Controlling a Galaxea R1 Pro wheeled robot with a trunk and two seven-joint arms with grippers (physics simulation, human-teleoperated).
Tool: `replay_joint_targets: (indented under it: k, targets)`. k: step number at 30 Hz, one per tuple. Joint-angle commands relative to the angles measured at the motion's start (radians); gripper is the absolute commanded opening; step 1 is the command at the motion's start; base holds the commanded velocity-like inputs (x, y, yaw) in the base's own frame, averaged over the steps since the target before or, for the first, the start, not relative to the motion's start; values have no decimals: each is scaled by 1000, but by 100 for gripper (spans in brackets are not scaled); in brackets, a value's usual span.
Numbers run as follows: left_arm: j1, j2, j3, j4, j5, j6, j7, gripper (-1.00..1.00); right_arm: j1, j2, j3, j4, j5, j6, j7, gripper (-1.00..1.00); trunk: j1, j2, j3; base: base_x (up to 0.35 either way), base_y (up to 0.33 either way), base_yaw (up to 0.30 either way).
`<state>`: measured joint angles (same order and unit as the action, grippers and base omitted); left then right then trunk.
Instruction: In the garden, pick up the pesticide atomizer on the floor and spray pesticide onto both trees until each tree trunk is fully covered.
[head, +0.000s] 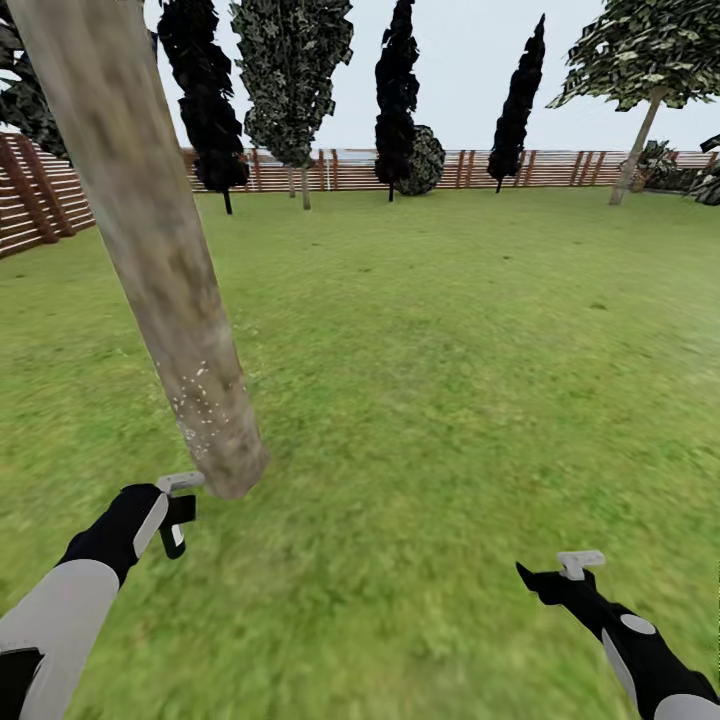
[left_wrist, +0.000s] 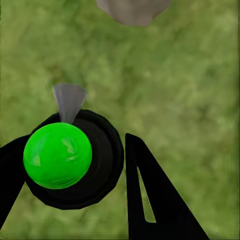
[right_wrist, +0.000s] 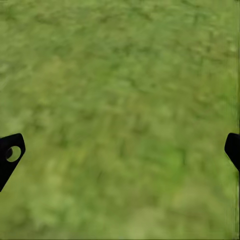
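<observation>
well, at the far left the brown slat fence (head: 35, 200) runs along the lawn (head: 450, 330), and a thick mottled tree trunk (head: 150, 240) leans up from the grass, pale specks dotting its lower part. just beside its base hangs the left gripper (head: 175, 520); in the left wrist view its jaws sit around the pesticide atomizer (left_wrist: 75, 160), seen end-on as a dark round body with a bright green ball on it, a faint grey cone fanning from it toward the trunk's foot (left_wrist: 132, 10). dark cypress-like trees (head: 397, 90) stand by the back fence. lower right, the right gripper (head: 560, 580) hovers over bare grass, jaws wide and holding nothing.
</observation>
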<state>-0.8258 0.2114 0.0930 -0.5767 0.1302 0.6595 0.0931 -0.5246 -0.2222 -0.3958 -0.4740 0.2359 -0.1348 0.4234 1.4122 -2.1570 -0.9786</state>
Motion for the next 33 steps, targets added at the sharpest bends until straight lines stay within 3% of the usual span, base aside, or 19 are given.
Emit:
replay_joint_targets:
  k: [1,15,27,33]
  targets:
    - [0,-1,0,0,0,0,9,-100,0,0,0,0,-1,0,0,100,0,0,0,102,-316,21]
    - [0,-1,1,0,4,0,14,-100,0,1,0,0,0,1,2,100,0,0,0,165,-298,11]
    - [0,0,1,0,3,0,14,-100,0,3,0,8,0,0,2,100,0,0,0,197,-279,243]
    - [0,-1,1,0,4,0,14,-100,0,2,0,12,-1,0,2,100,0,0,0,235,-252,24]
